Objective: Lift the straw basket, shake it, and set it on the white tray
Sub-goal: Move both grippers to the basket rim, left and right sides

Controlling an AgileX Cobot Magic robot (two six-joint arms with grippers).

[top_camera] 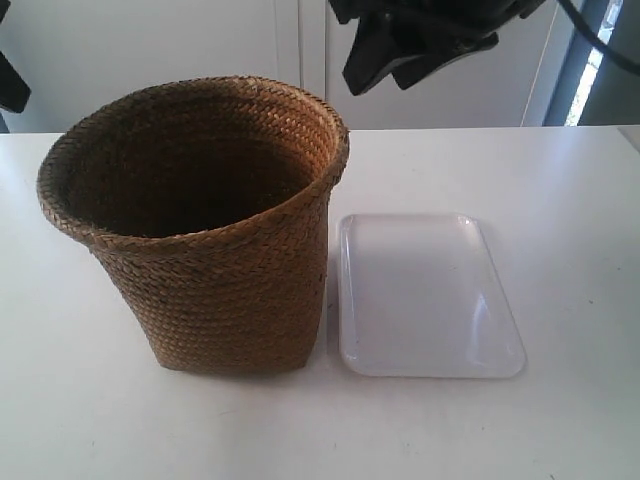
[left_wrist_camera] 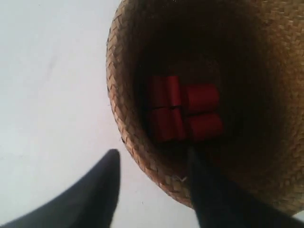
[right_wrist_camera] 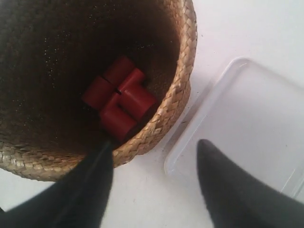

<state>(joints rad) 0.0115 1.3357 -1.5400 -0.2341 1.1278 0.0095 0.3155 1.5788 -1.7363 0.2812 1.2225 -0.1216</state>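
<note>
Exterior view: the basket (top_camera: 215,235) stands upright on the table (top_camera: 80,420), not on the tray (top_camera: 425,295) just beside it. Its long axis runs vertical, mouth up, base down. A dark arm (top_camera: 410,40) hangs above its rim.

Left wrist view: the left gripper (left_wrist_camera: 152,154) has its jaws apart and holds nothing. One finger is outside the rim over the table, the other inside. Red cylinders (left_wrist_camera: 183,111) lie in the bottom, below the inner finger.

Right wrist view: the right gripper (right_wrist_camera: 156,142) is likewise parted and empty, straddling the rim. Its outer finger is over the tray's near edge, with the cylinders beneath the inner one.

This looks like the grasp before the lift. Next, both grippers should close on the rim and rise evenly, keeping the axis vertical.
</note>
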